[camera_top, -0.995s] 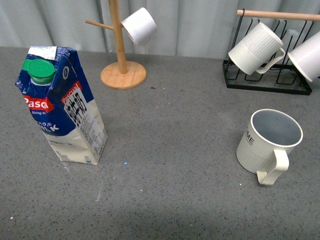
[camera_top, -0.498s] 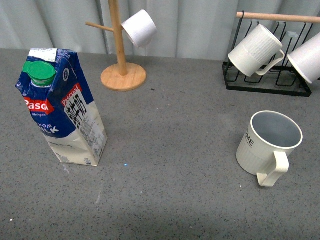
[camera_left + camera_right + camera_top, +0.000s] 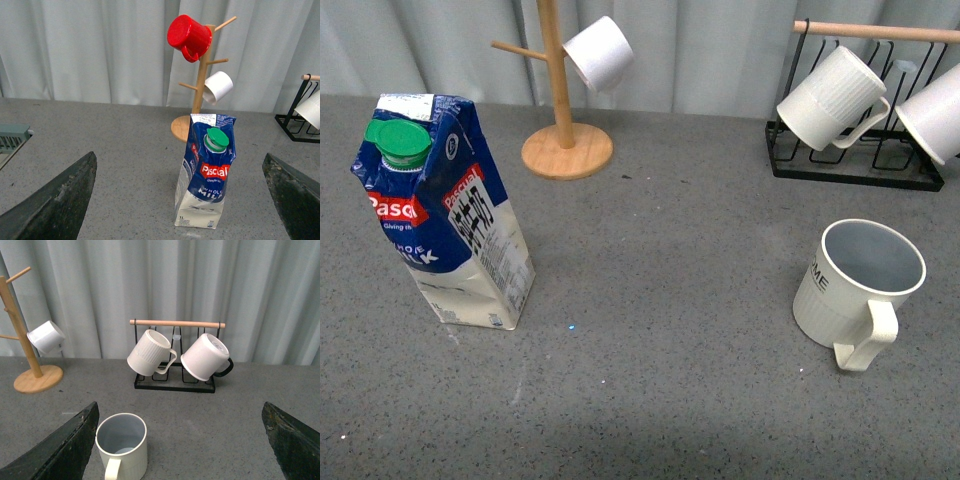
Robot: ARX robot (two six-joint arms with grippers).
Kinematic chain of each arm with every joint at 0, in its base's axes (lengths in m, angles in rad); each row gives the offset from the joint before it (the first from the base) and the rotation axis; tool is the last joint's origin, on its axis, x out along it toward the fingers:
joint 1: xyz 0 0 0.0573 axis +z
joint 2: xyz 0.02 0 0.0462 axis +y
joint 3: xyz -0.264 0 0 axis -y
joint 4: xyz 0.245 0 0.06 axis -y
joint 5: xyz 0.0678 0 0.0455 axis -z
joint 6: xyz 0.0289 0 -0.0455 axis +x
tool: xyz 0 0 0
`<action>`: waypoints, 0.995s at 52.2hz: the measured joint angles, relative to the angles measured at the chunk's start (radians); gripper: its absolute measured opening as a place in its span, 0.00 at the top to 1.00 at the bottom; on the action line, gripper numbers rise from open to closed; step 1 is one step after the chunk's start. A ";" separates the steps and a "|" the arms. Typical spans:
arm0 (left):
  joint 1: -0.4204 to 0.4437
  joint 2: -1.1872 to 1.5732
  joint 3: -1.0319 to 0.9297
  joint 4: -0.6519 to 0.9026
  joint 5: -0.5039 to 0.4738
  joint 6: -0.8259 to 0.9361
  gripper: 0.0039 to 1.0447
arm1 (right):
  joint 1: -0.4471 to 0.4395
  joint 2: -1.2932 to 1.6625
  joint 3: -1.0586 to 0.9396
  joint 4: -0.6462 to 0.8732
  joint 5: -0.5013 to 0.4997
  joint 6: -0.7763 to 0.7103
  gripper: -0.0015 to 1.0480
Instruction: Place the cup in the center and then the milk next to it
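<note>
Milk carton (image 3: 442,215), labelled "Pascal" and "WHOLE MILK", stands left on the counter (image 3: 660,400). The cup (image 3: 855,285), with the letters "OME" readable near its rim, sits upright at right. Jaws of the left gripper (image 3: 179,195) and right gripper (image 3: 180,440) are spread wide, holding nothing.

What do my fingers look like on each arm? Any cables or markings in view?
The left fingers are dark, near-black wedges tapering toward the tips, their surface scuffed with pale specks. The right fingers look the same: dark, wedge-shaped and speckled. No cables, markings or arm links show in the wrist views, and the front view shows no arm at all.
</note>
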 joint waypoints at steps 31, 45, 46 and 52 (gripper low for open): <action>0.000 0.000 0.000 0.000 0.000 0.000 0.06 | 0.019 0.016 0.006 -0.018 0.075 -0.041 0.09; 0.000 0.000 0.000 0.000 0.000 0.000 0.06 | -0.011 0.725 0.215 0.300 0.043 -0.146 0.09; 0.000 0.000 0.000 0.000 0.000 0.000 0.06 | -0.013 0.753 0.226 0.305 0.036 -0.143 0.09; 0.000 0.000 0.000 0.000 0.000 0.000 0.06 | -0.020 1.047 0.350 0.304 -0.023 -0.113 0.09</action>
